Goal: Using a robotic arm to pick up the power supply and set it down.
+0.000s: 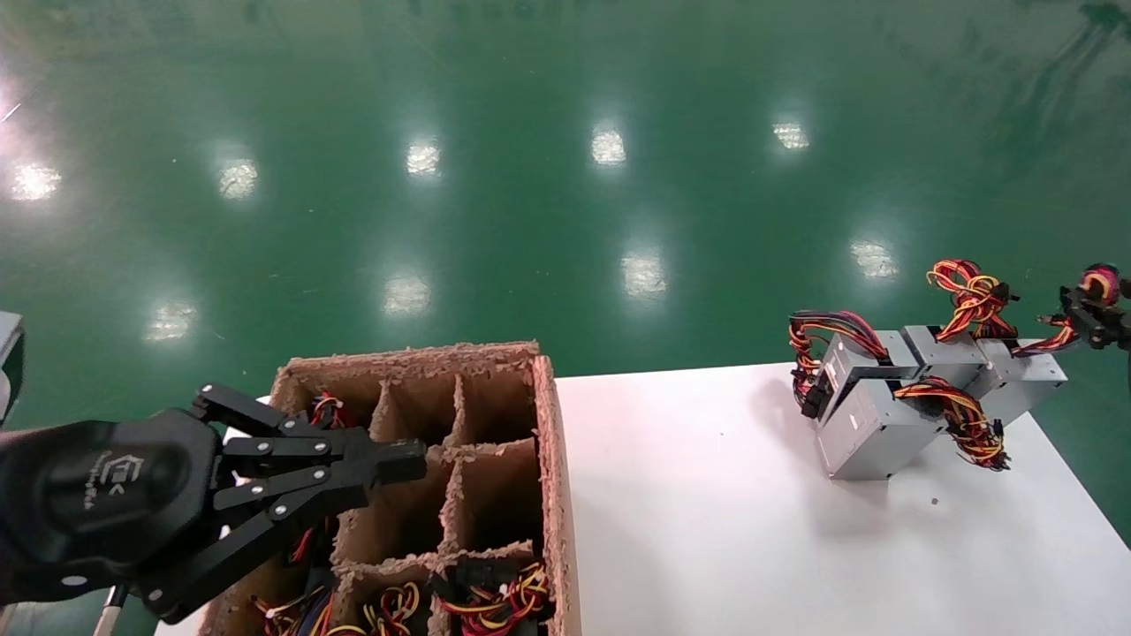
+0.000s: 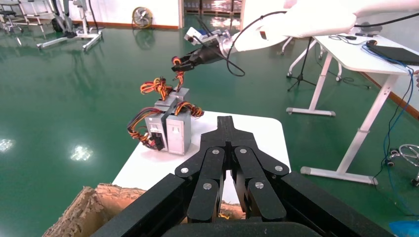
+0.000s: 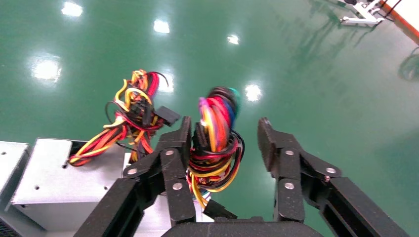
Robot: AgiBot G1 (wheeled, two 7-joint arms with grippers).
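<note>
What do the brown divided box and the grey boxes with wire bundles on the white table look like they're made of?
The brown divided box looks like raw corrugated cardboard: matte, with ragged, fibrous torn edges. The grey boxes with wire bundles look like bare sheet metal, probably steel or aluminium: flat folded panels with a dull sheen and small screw holes. Their wires appear plastic-insulated, glossy and colourful. The white table is smooth and matte, likely laminate.

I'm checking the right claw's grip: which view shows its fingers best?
The right wrist view: the right claw stands open around a wire bundle. The head view catches it only at the frame edge; the left wrist view shows it far off.
</note>
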